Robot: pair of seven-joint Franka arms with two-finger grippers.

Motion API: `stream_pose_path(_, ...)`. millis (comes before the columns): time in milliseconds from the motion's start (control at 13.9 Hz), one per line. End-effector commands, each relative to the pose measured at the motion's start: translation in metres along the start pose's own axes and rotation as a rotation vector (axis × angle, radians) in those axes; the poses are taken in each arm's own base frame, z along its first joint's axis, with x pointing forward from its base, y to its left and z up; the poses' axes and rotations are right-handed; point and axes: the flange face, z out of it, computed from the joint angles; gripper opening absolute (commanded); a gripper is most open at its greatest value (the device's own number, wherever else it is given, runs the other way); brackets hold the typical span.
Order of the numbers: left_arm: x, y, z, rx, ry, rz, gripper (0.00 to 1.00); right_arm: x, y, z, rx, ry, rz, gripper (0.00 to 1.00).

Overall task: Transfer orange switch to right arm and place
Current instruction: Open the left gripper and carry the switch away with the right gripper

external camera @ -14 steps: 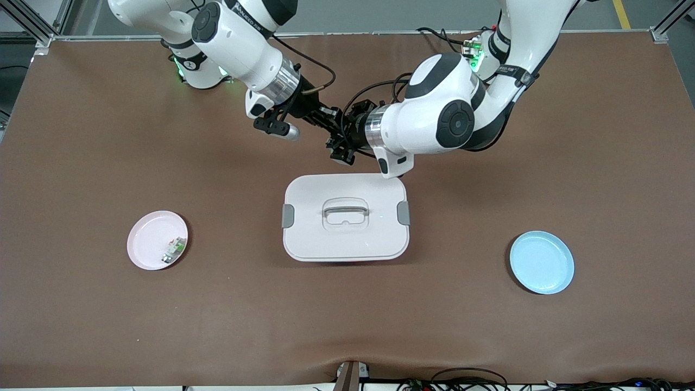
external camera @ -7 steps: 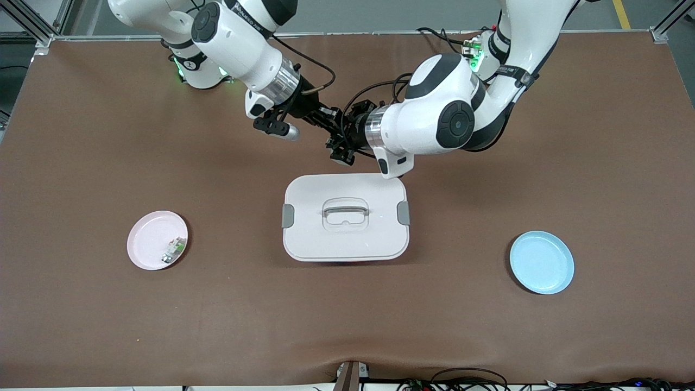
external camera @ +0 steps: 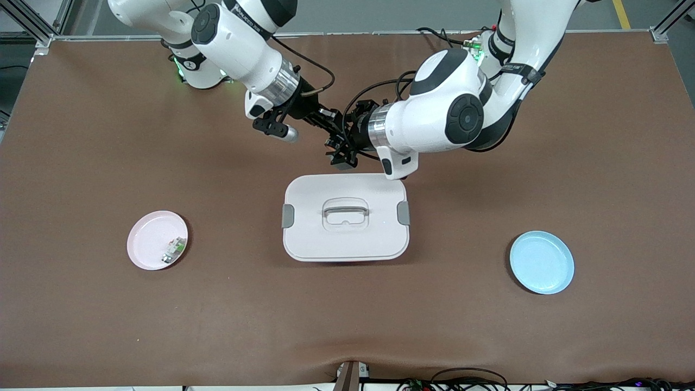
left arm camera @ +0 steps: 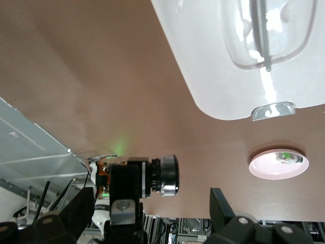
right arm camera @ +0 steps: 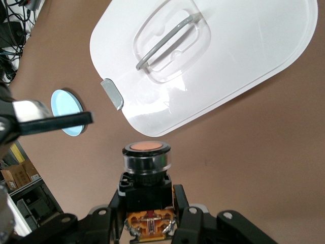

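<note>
Orange switch (right arm camera: 145,168) clamped in right gripper (right arm camera: 147,216), left gripper (left arm camera: 152,213) spread wide just beside it.

A brown tabletop (external camera: 108,326) carries a white box (external camera: 345,239) with grey clips, a pink plate (external camera: 146,244), a light-blue plate (external camera: 542,263); the orange switch (right arm camera: 145,168) is black, orange-capped.

Lab — aluminium frame (external camera: 32,21), cables (external camera: 467,377)
</note>
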Motion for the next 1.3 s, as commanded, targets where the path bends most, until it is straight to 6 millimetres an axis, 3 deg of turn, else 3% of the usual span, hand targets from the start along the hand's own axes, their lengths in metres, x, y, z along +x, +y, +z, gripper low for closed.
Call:
stream_pose_path(0, 0.005, 0.002, -0.014, -0.035, 0.086, 0.04, 1.0, 0.004, -0.004, -0.022, -0.055, -0.066, -0.068, 0.0)
stream_pose_path(433, 0.039, 0.01, -0.049, -0.108, 0.334, 0.19, 1.0, 0.021, 0.028, -0.073, -0.399, -0.012, -0.526, 0.0)
stream_pose_path(649, 0.055, 0.008, -0.088, -0.151, 0.493, 0.294, 1.0, 0.028, 0.046, -0.106, -0.596, 0.011, -0.763, 0.0)
stream_pose_path(866, 0.079, 0.002, -0.116, -0.082, 0.606, 0.429, 1.0, 0.06, 0.072, -0.151, -0.628, -0.068, -0.906, 0.0)
stream_pose_path(1226, 0.128, -0.014, -0.169, 0.105, 0.744, 0.625, 1.0, 0.149, 0.137, -0.218, -0.624, -0.196, -1.22, 0.0)
